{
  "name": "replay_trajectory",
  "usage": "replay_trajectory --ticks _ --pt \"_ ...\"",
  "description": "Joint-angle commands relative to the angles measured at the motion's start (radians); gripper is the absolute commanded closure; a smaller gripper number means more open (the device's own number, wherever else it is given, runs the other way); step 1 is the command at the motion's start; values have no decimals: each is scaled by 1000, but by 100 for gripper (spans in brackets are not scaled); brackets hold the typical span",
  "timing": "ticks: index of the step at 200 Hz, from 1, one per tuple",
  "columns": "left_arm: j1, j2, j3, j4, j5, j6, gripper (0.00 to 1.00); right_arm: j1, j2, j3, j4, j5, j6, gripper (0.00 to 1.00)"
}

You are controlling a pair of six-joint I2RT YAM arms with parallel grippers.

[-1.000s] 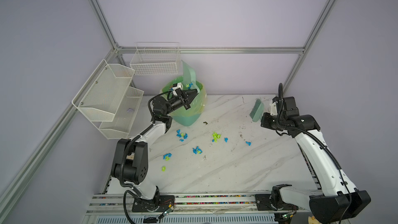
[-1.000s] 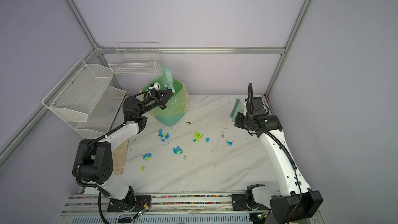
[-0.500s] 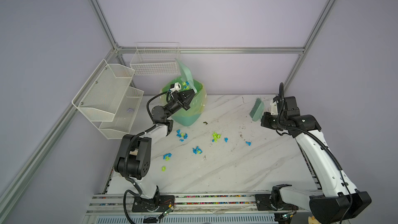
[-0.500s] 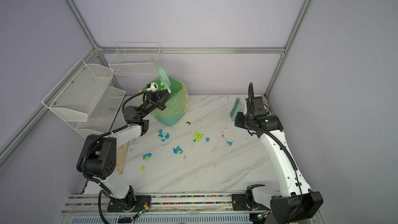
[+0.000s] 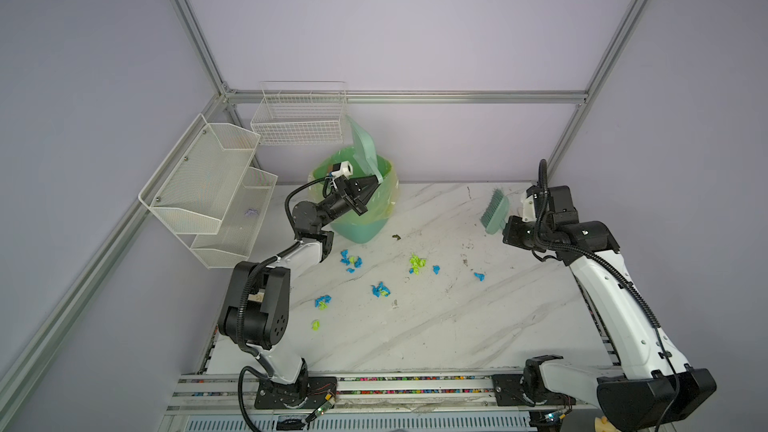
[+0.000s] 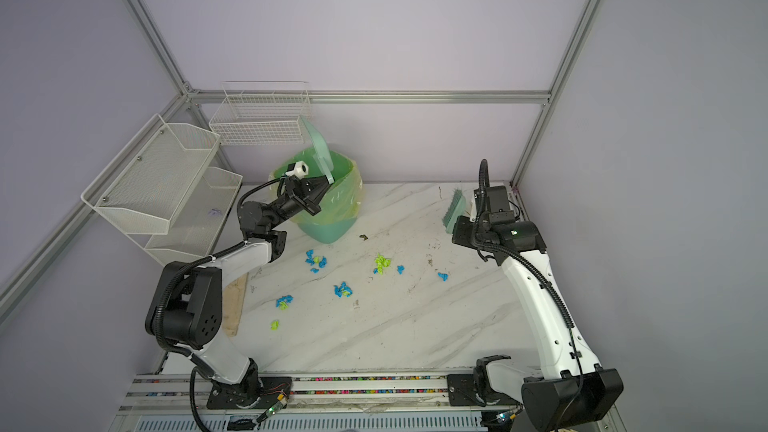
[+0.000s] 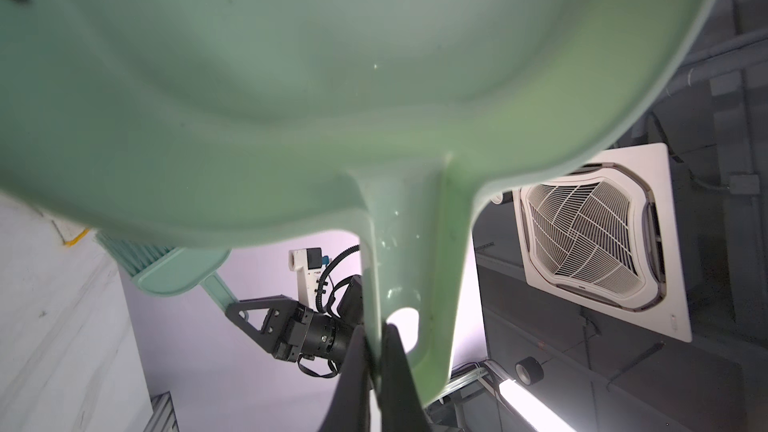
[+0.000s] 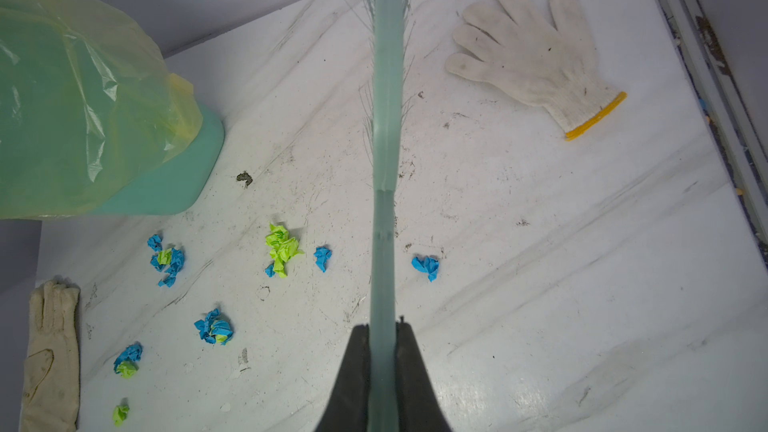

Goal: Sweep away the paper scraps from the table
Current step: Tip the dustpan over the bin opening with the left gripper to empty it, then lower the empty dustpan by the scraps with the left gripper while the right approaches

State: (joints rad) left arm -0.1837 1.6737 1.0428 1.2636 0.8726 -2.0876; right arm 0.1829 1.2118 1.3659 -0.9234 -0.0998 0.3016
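Both top views: since a second ago the left arm (image 5: 307, 251) has moved only slightly. The left pincer (image 5: 375, 182), clamped on the dustpan (image 5: 361, 147) handle, keeps the pan near upright over the bin (image 5: 374, 218). The right pincer (image 5: 503, 229) still clamps the brush (image 5: 494, 209). The paper scraps (image 5: 415, 263) lie unmoved, banding the desk (image 5: 457, 326) left-to-right.

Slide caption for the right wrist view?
Right gripper shut on the brush over the table, with scattered paper scraps, a lined bin and a white glove.
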Motion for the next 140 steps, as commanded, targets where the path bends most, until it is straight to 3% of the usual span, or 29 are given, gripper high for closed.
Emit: replay_trajectory --ticks 1,73,140 --pt "4 -90 89 -181 77 60 100 -6 8 18 17 -9 5 100" --pt "2 -184 161 -645 147 413 100 -6 21 2 12 -20 14 100" --pt "-6 -316 303 -1320 134 903 100 -6 31 7 -14 -28 33 100"
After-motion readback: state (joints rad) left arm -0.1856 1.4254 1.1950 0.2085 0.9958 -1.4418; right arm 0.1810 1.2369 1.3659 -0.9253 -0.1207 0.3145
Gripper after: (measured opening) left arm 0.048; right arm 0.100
